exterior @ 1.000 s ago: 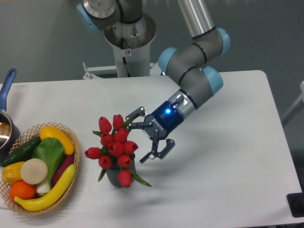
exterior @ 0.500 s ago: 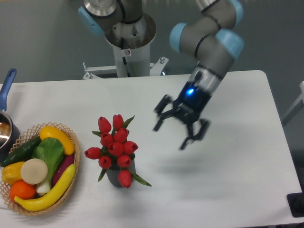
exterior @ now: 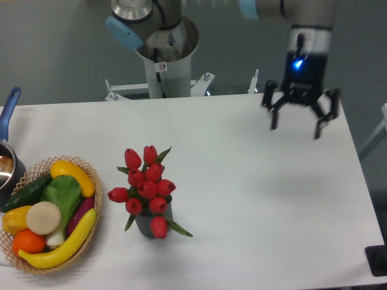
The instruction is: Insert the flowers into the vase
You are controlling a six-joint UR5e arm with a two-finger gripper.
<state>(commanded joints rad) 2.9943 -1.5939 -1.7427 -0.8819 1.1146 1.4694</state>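
Closest to me, near the front edge of the white table, the flowers stand upright in the vase, the red blooms spilling wider than the dark grey cylinder so only its lower part shows beneath them. Off to the left sits a wicker basket heaped with vegetables, and beyond it a blue-handled pot pokes in from the table's left edge. Farther back on the right, well apart from the bouquet, the gripper hangs over the table's far edge pointing downward, its fingers spread wide with nothing between them.
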